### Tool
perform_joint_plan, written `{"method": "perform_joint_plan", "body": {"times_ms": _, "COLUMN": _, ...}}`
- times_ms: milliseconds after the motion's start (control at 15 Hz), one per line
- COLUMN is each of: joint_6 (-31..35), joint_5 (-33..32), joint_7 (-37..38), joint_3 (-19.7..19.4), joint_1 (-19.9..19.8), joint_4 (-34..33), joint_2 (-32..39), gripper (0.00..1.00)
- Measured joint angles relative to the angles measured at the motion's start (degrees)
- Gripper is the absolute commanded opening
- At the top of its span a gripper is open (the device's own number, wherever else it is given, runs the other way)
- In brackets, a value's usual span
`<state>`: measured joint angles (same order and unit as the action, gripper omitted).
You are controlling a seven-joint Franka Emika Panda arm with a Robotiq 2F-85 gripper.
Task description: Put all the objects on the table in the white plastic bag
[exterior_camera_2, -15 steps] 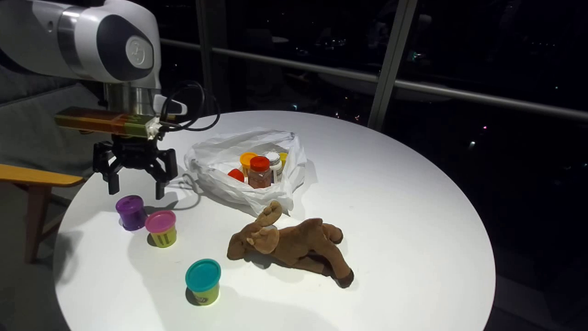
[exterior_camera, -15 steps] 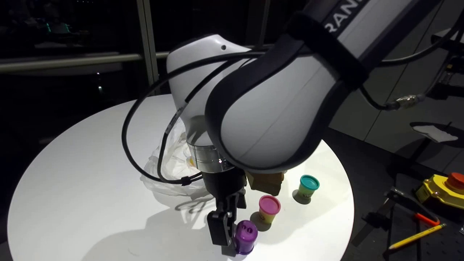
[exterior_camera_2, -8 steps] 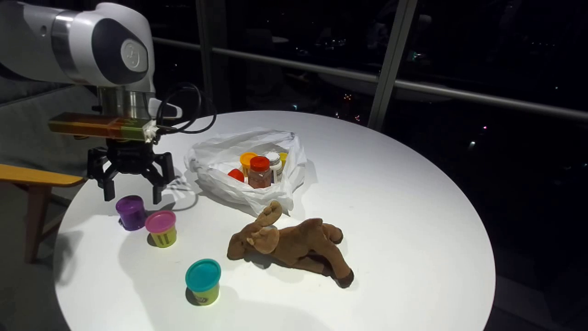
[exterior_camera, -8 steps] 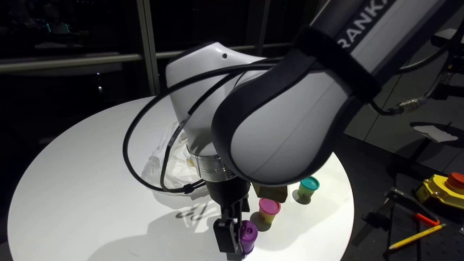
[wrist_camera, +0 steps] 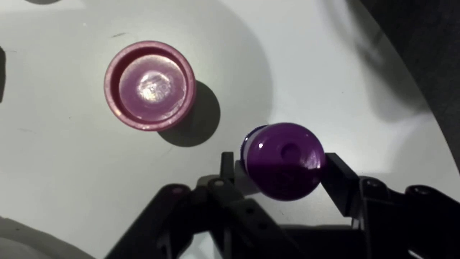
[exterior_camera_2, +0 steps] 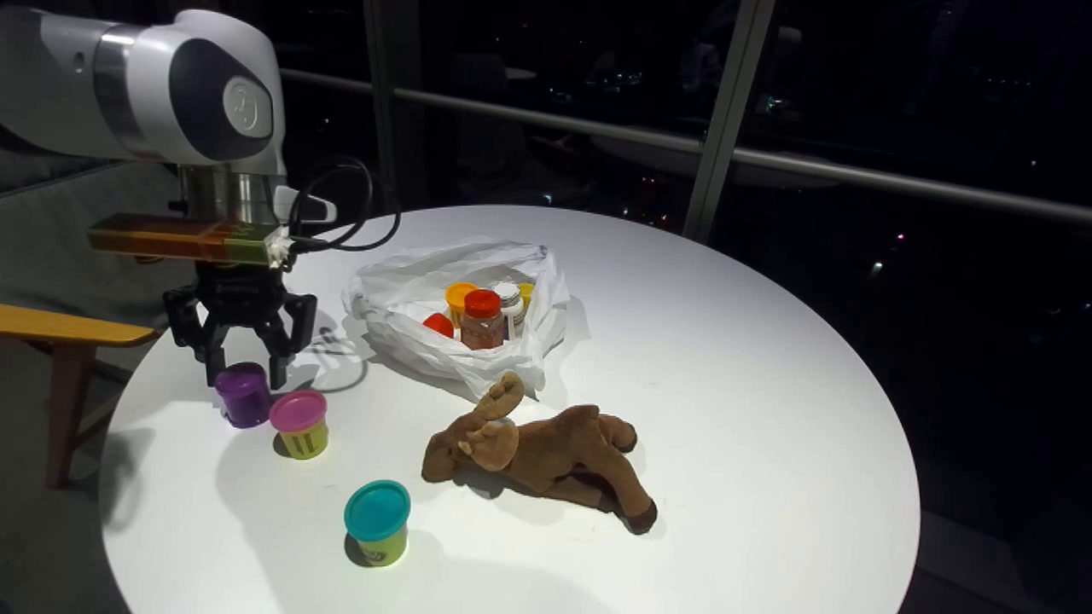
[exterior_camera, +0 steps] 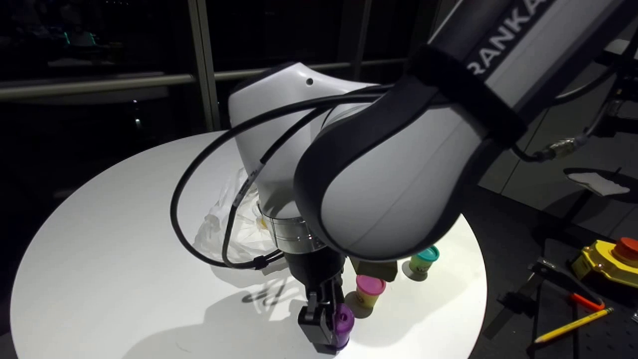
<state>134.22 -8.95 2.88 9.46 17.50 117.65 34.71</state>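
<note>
In an exterior view, a large round white table (exterior_camera_2: 725, 401) across the center and bottom of the frame. Directly on it: at upper center, a crumpled white plastic bag (exterior_camera_2: 426, 351); at center, a brown plush animal (exterior_camera_2: 554, 452) with head at left; at left, a purple cup (exterior_camera_2: 245, 399) just beside a pink-lidded cup (exterior_camera_2: 300, 426); at lower left, a teal-lidded cup (exterior_camera_2: 378, 522).

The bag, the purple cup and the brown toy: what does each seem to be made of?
Bag: probably thin white plastic, its finish crinkled into loose folds.
Purple cup: likely hard, glossy plastic; bright highlights sit on its top.
Brown toy: apparently soft, matt plush or felt; no shine shows, but the exact fabric is unclear.
</note>
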Motion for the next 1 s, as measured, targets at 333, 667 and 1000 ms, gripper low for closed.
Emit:
{"method": "perform_joint_plan", "body": {"times_ms": 333, "joint_6": 0.0, "joint_5": 0.0, "joint_7": 0.4, "joint_3": -0.3, "joint_1": 0.0, "joint_4": -0.1, "joint_2": 0.0, "gripper": 0.26}}
{"method": "perform_joint_plan", "body": {"times_ms": 667, "joint_6": -0.3, "joint_5": 0.0, "joint_7": 3.4, "joint_3": -2.6, "joint_1": -0.4, "joint_4": -3.3, "joint_2": -2.7, "gripper": 0.26}}
{"method": "perform_joint_plan", "body": {"times_ms": 1000, "joint_6": -3.4, "joint_5": 0.0, "joint_7": 6.9, "joint_3": -5.5, "joint_1": -0.7, "joint_4": -13.6, "joint_2": -3.2, "gripper": 0.26}}
